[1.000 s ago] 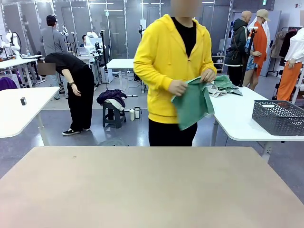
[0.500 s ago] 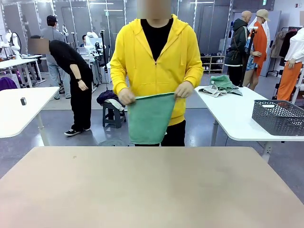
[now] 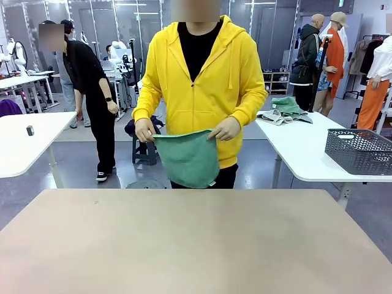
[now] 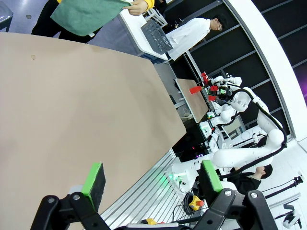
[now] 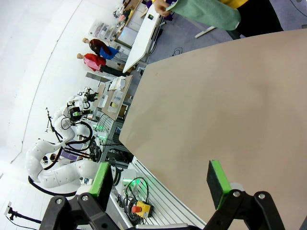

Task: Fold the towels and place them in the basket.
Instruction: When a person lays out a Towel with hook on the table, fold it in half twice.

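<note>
You are looking across the wide beige counter [image 3: 196, 245], which is taking up the lower half of the front view. At 12 o'clock, just beyond its far edge, a person in a yellow hoodie [image 3: 205, 79] is standing and gripping a green towel [image 3: 187, 158] by its top edge with both hands [image 3: 145, 130]. The towel is hanging in the air, not touching your counter. At 2 o'clock a white side counter [image 3: 300, 156] is carrying the dark grey basket [image 3: 358, 150]. Farther back on it a crumpled heap of towels [image 3: 283, 110], green and pale grey, is lying well apart from the basket. Your left pincer [image 4: 152, 178] and right pincer [image 5: 159, 181] are both standing wide with nothing between their green pads, by the beige counter's edge. A small white tab [image 3: 211, 182] is showing at the green towel's lower corner, too small to read.
</note>
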